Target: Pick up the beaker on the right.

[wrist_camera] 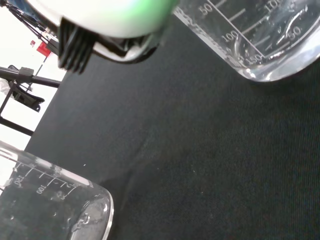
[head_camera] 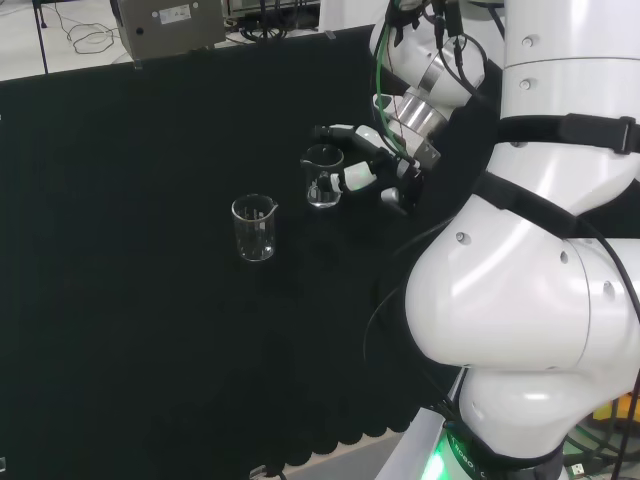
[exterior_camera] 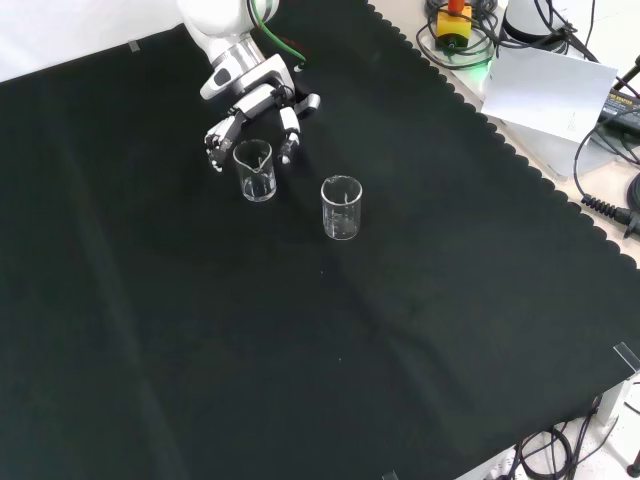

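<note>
Second beaker (exterior_camera: 341, 208) near | fingers (exterior_camera: 287, 128) flank target beaker (exterior_camera: 254, 170)

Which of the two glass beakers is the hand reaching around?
The right beaker in the head view: the hand has fingers on both its sides. The other beaker stands alone.

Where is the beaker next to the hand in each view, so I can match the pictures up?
Head view: the beaker stands mid-cloth, just left of the hand, whose fingers flank it.
Front view: it stands near the top, right below the hand.
Wrist view: two beakers show close up; I cannot tell which is which.
Shared landmark: the other beaker, lower left of it in the head view, lower right in the front view.
</note>
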